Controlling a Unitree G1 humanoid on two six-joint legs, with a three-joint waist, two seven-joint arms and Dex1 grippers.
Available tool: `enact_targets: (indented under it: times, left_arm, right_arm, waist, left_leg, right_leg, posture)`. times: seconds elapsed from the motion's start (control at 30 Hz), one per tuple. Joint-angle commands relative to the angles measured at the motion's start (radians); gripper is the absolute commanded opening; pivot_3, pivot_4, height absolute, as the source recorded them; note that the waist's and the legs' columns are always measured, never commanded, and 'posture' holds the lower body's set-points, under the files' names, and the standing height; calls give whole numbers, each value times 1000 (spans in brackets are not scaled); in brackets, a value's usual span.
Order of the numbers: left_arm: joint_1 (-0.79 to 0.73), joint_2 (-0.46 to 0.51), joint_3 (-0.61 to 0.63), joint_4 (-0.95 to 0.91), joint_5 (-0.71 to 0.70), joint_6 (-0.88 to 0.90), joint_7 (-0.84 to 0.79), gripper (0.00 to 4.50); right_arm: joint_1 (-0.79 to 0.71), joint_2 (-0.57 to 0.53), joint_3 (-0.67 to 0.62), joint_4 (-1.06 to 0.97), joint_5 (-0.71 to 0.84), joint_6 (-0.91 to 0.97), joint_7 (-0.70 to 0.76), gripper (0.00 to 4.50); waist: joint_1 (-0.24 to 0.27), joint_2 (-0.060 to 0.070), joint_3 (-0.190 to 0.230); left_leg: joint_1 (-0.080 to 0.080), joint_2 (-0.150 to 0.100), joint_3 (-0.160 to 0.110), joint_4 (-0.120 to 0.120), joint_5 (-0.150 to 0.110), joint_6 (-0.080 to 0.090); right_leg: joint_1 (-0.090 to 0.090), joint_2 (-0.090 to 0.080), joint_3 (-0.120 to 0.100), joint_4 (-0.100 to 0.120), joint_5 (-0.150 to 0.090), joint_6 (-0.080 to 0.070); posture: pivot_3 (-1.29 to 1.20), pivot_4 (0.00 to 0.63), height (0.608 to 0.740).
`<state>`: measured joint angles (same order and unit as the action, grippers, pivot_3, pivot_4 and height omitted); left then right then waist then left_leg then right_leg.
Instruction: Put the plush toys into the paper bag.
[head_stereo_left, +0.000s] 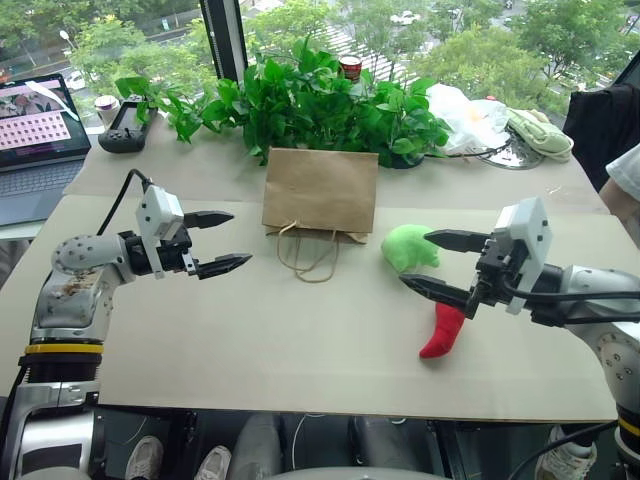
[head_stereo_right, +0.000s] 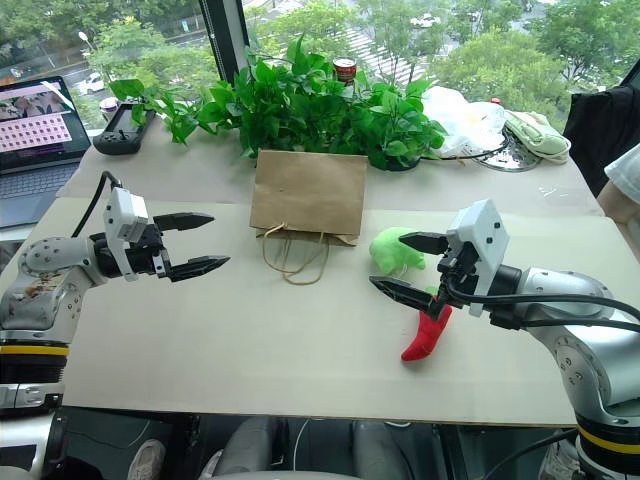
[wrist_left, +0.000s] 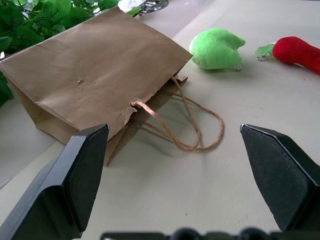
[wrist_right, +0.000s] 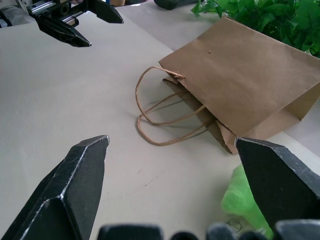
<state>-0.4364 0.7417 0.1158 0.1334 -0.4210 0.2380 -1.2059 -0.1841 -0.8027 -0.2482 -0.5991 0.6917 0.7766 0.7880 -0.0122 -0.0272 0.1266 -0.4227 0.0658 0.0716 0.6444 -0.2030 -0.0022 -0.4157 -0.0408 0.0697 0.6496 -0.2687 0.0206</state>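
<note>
An office: a paper-covered desk (head_stereo_left: 300, 330) by a window (head_stereo_left: 420, 30), with laptop (head_stereo_left: 35, 140) and potted plants (head_stereo_left: 310, 100).

Bright, even daylight comes from the window (head_stereo_left: 420, 40) behind the plants (head_stereo_left: 320, 100). The pale surface (head_stereo_left: 300, 340) is evenly lit, without glare. Shadows are soft and faint, lying close under the paper bag (head_stereo_left: 320, 190) and the green plush toy (head_stereo_left: 410, 247). Head views are sharp. In both wrist views the near black fingers (wrist_left: 75, 180) look slightly soft.
</note>
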Motion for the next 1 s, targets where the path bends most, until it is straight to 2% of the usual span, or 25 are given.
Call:
enact_targets:
  times: [0.03,0.13,0.3,0.47,0.53,0.67,0.77,0.83,1.0]
  left_arm:
    - [-49,14,5,20,-5,-7,-17,4500]
    - [-107,19,-26,130,60,-119,-51,4500]
    - [-279,-13,-159,472,307,-561,-38,4500]
    - [-462,-100,-260,758,504,-927,125,4500]
    - [-513,-139,-290,837,558,-1020,190,4500]
    - [-580,-190,-380,961,719,-1160,364,4500]
    - [-609,-244,-385,1018,724,-1202,419,4500]
    - [-624,-278,-376,1036,695,-1219,399,4500]
    - [-636,-286,-369,1070,684,-1240,368,4500]
  right_arm:
    - [-5,-4,-14,-23,21,-8,-7,4474]
    - [-4,-2,-11,-30,28,-4,-17,4474]
    - [7,8,-11,-49,37,0,-39,4474]
    - [22,15,-10,-77,51,8,-79,4474]
    - [28,18,-15,-89,63,12,-98,4474]
    - [22,30,-10,-116,69,21,-144,4474]
    - [16,48,-8,-126,54,25,-201,4474]
    - [16,56,-7,-130,51,26,-232,4474]
    - [20,70,6,-135,44,22,-277,4474]
  waist:
    - [0,0,0]
    - [1,0,0]
    - [7,0,0]
    - [22,0,0]
    - [26,0,0]
    - [25,0,0]
    - [17,0,0]
    - [20,0,0]
    - [18,0,0]
  left_leg:
    - [0,0,0,0,0,0]
    - [0,0,0,0,0,0]
    - [0,-1,0,0,0,0]
    - [-1,-1,-1,1,0,0]
    - [-1,-1,-1,1,0,1]
    - [-2,-2,-1,1,-1,1]
    - [-1,-1,-2,1,-1,1]
    - [-1,-1,-2,1,-1,1]
    - [-1,-2,-2,1,-1,1]
  right_leg:
    - [0,0,0,0,0,0]
    - [0,0,0,0,0,0]
    - [2,0,0,-1,0,0]
    - [2,0,-1,-2,0,0]
    - [2,0,-1,-2,0,0]
    - [2,0,-1,-2,0,1]
    - [2,0,0,-2,0,1]
    - [2,0,-1,-1,0,1]
    - [2,0,-1,-1,0,1]
  posture:
    - [0,150,713]
    - [0,150,713]
    - [0,150,713]
    - [0,150,713]
    - [0,150,713]
    - [0,150,713]
    - [0,150,713]
    - [0,150,713]
    - [0,150,713]
